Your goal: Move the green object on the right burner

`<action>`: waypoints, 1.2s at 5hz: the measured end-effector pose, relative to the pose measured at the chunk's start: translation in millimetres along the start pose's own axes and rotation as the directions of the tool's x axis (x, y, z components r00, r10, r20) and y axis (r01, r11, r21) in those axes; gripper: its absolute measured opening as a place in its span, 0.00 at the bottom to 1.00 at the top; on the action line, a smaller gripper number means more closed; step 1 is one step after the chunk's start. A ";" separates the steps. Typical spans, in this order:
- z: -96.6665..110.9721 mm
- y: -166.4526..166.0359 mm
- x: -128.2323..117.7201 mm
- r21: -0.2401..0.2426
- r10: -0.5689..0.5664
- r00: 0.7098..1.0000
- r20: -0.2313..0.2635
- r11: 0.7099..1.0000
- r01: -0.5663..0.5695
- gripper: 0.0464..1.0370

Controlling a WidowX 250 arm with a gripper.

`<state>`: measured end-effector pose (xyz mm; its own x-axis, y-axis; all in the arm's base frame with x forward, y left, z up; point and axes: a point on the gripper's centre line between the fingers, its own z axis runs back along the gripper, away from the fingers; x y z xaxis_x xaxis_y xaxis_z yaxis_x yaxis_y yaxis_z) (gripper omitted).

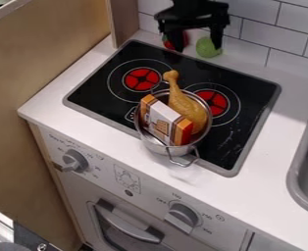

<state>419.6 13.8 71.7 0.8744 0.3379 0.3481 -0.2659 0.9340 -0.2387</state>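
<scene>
Where the left burner (142, 79) is set into the black cooktop (91, 92), its red pattern is left in plain view. Just to its right, the metal pot (159, 148) is placed towards the front, partly across the near side of the right burner (214, 102). In it, the box (162, 120) is propped at a tilt and the toy drumstick (188, 112) is stood with its thin end up, both seemingly supported by the pot's wall because they are too tall to be taken in whole.

Behind the cooktop, a red object (166, 43) is set near the tiled wall (288, 29). Above that strip the gripper (197, 48) is held pointing down, its jaws spread wide, one by the red object and the other overlapping the green object (208, 47); whether either is touched cannot be told. The green object is rested on the back of the counter (261, 196), so the spread jaws would probably need to be shifted rightward, lest the red one be caught too. At the far right, the sink (300, 181) is let into the counter.
</scene>
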 end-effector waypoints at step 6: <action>-52.3 7.3 30.0 0.104 -0.102 0.969 0.225 0.991 0.081 0.96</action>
<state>465.1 24.7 32.9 0.7830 0.2579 0.5660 -0.2353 0.9652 -0.1144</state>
